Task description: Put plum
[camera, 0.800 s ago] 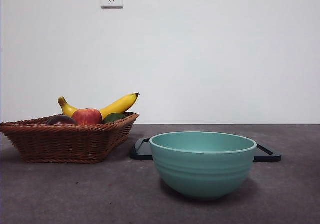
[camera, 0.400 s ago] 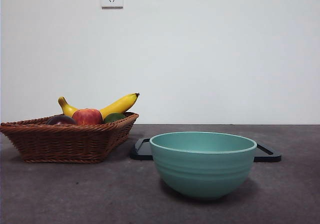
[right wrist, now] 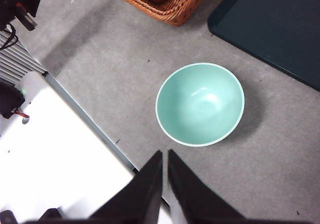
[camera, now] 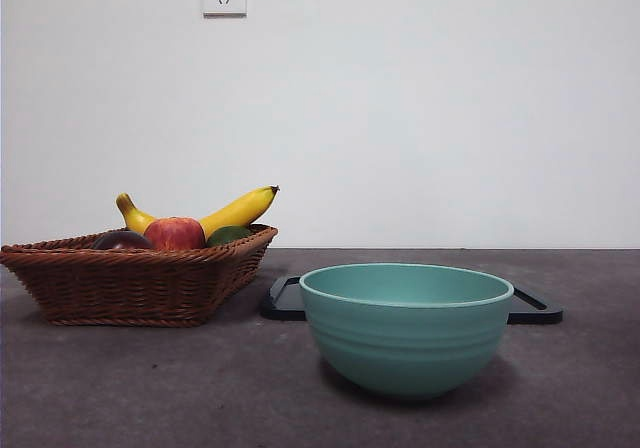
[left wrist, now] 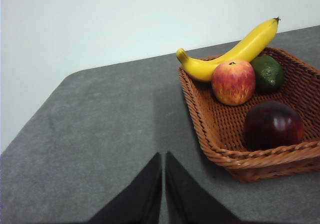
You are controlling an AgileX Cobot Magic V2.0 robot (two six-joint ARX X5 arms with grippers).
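The left gripper has come down across the last second, though the front view matches its earlier frames and neither arm shows in it; the task has begun but the plum is untouched.

Nearest the front camera stands the empty teal bowl [camera: 406,328], with bare grey table [camera: 150,388] around it. Behind the bowl lies a dark flat tray [camera: 535,308]. Off to the side of the bowl and further back sits the wicker basket [camera: 130,283]. The plum [left wrist: 273,125] rests inside the basket against its near rim, as the left wrist sees it. Beyond the plum come the red-and-yellow apple [left wrist: 233,82], the dark green fruit [left wrist: 267,73] and the banana [left wrist: 235,51].

The left gripper [left wrist: 163,194] hangs short of the basket's corner, jaws pressed together. The right gripper [right wrist: 164,184] is raised short of the bowl, jaws likewise closed.

The plum is probably clear to take from above; the basket wall hems its near side. The table edge lies near the bowl.
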